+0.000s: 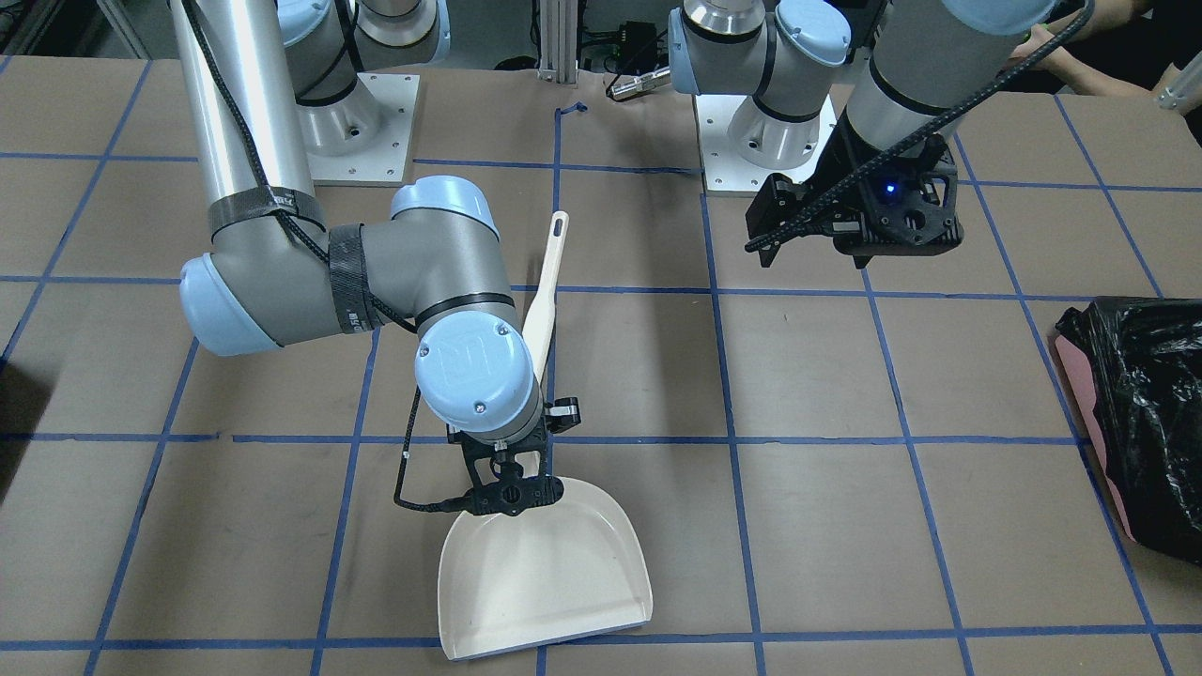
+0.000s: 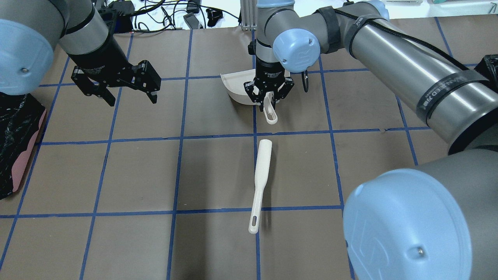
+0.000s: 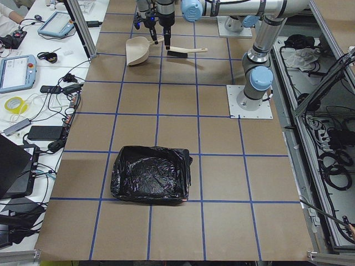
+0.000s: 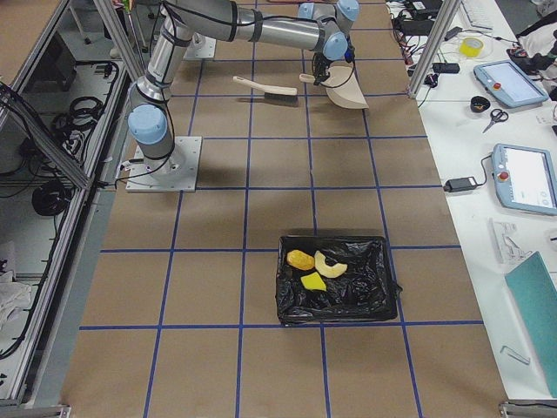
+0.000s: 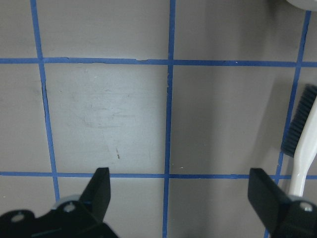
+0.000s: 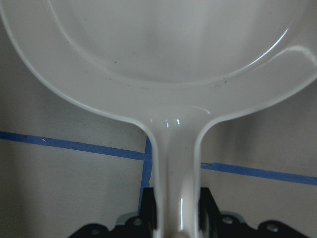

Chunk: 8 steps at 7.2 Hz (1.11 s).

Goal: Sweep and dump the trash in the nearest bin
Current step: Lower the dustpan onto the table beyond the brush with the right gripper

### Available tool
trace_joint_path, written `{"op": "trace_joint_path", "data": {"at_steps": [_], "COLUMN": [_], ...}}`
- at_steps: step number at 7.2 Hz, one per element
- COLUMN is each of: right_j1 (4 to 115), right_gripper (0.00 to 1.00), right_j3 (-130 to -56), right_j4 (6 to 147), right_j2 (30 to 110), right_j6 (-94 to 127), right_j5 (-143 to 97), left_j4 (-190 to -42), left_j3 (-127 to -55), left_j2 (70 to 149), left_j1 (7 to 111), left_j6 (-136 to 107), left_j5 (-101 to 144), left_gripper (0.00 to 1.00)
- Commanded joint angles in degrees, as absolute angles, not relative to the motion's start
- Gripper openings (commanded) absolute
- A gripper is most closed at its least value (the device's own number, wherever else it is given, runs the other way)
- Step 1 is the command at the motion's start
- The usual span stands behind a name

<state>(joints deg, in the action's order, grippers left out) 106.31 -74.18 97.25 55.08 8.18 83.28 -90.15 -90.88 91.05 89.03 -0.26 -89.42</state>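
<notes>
My right gripper (image 2: 268, 102) is shut on the handle of the white dustpan (image 1: 554, 573), whose scoop looks empty; the right wrist view shows the handle (image 6: 176, 173) pinched between the fingers. A white brush (image 2: 260, 182) with dark bristles lies flat on the table nearby. Over bare table my left gripper (image 2: 132, 100) hangs open, nothing between its fingers (image 5: 96, 191). The trash (image 4: 313, 268), an orange lump, a pale peel and a yellow-green block, lies inside the black-lined bin (image 4: 374, 292) at my left end. Only a dark sliver of that bin (image 1: 14, 413) shows in the front view.
A pink bin (image 1: 1141, 413) lined with a crinkly black bag stands at my left end of the table. Blue tape lines grid the brown tabletop. A person's hand (image 1: 1052, 56) shows behind my left arm. Benches with tablets and cables flank the table's far side.
</notes>
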Motion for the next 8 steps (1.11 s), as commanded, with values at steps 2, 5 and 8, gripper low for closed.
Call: {"op": "trace_joint_path", "data": {"at_steps": [2,5,8], "right_j1": [106.4,106.4,106.4], "right_gripper": [0.00,0.00,0.00], "right_j3": [-74.1,-74.2,-74.2], "right_j4": [97.4,97.3,97.3], "right_j2": [54.8,54.6,54.1], "right_j6": [11.4,11.7,12.9], "right_j5": [83.2,83.1,83.1], "left_j4": [-90.2,-90.2,-90.2], "left_j3": [-90.9,-90.9,-91.0], "left_j2": [91.1,91.1,91.1], "left_j1": [89.0,89.0,89.0], "left_j6": [-0.3,-0.3,-0.3], "left_j5": [-89.5,-89.4,-89.4], "left_gripper": [1.00,1.00,1.00]}}
